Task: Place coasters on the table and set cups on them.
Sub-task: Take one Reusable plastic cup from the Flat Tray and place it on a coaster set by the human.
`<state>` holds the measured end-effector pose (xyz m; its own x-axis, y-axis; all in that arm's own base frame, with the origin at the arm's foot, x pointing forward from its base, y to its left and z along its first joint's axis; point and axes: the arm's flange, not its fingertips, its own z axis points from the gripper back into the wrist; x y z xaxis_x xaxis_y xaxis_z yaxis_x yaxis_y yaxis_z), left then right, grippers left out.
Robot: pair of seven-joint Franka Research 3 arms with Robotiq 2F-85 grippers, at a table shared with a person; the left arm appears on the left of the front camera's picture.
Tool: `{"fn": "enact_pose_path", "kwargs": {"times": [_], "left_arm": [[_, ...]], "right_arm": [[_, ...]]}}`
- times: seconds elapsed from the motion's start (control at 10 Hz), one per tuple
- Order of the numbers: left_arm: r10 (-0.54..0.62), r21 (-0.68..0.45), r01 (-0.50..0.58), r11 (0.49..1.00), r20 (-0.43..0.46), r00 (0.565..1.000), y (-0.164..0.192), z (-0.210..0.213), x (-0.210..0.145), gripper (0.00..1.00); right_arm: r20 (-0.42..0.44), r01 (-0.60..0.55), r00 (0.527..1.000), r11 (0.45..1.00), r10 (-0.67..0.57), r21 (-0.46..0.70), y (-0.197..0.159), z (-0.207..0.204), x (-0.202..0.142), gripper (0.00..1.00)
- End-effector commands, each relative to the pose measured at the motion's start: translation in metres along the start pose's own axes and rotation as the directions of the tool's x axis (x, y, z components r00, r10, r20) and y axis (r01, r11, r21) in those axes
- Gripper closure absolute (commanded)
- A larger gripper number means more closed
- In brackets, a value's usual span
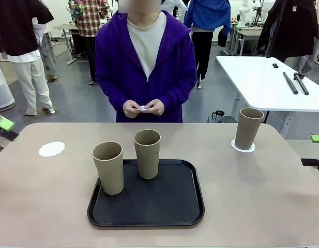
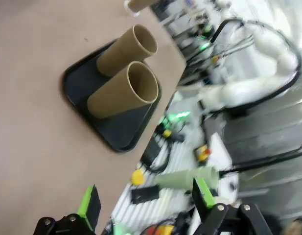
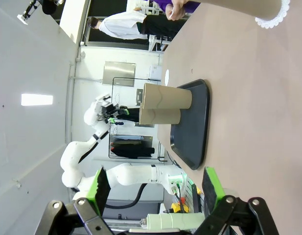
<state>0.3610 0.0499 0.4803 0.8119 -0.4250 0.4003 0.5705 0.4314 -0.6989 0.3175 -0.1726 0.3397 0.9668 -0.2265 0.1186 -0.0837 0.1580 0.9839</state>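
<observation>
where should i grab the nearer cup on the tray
The nearer cup: probably grip across its mid-wall, coming from the robot's left. It stands upright, handleless, tapering downward, and the other cup stands close at its far right.

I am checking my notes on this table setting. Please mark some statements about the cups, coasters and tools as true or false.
1. Two cups stand upright on the black tray. True.
2. The third cup stands on bare table. False: it stands on the far-right coaster.
3. The left coaster carries a cup. False: it lies bare.
4. Both tools are open and empty. True: left tool, right tool.
</observation>
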Motion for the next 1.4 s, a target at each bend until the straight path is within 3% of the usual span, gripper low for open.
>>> {"fn": "enact_pose_path", "kwargs": {"times": [0.0, 0.1, 0.5, 0.7, 0.8, 0.9, 1.0, 1.2, 1.3], "left_arm": [[-0.233, 0.31, 0.3, 0.902, -0.234, 0.944, -0.044, -0.022, 0.026, 0.0], [-0.255, 0.379, 0.37, 0.848, -0.319, 0.913, -0.064, -0.035, 0.038, 0.0], [-0.205, 0.584, 0.482, 0.653, -0.476, 0.855, -0.1, -0.085, 0.072, 0.0], [-0.187, 0.589, 0.497, 0.637, -0.508, 0.841, -0.096, -0.101, 0.084, 0.0], [-0.186, 0.562, 0.493, 0.664, -0.515, 0.837, -0.089, -0.107, 0.087, 0.0], [-0.119, 0.552, 0.343, 0.76, -0.4, 0.909, -0.089, -0.106, 0.082, 0.0], [-0.207, 0.57, 0.516, 0.639, -0.519, 0.83, -0.096, -0.105, 0.081, 0.0], [-0.207, 0.57, 0.516, 0.639, -0.519, 0.83, -0.096, -0.105, 0.081, 0.0], [-0.182, 0.561, 0.477, 0.676, -0.501, 0.846, -0.089, -0.109, 0.081, 0.0]], "right_arm": [[0.005, -0.005, 1.0, 1.0, 0.005, 0.01, 0.001, 0.0, -0.001, 0.0], [0.005, -0.005, 1.0, 1.0, 0.005, 0.01, 0.001, 0.0, -0.001, 0.0], [0.005, -0.005, 1.0, 1.0, 0.005, 0.01, 0.001, 0.0, -0.001, 0.0], [0.005, -0.005, 1.0, 1.0, 0.005, 0.01, 0.001, 0.0, -0.001, 0.0], [0.005, -0.005, 1.0, 1.0, 0.005, 0.01, 0.001, 0.0, -0.001, 0.0], [0.005, -0.005, 1.0, 1.0, 0.005, 0.01, 0.001, 0.0, -0.001, 0.0], [0.005, -0.005, 1.0, 1.0, 0.005, 0.01, 0.001, 0.0, -0.001, 0.0], [0.005, -0.005, 1.0, 1.0, 0.005, 0.01, 0.001, 0.0, -0.001, 0.0], [0.005, -0.005, 1.0, 1.0, 0.005, 0.01, 0.001, 0.0, -0.001, 0.0]]}}
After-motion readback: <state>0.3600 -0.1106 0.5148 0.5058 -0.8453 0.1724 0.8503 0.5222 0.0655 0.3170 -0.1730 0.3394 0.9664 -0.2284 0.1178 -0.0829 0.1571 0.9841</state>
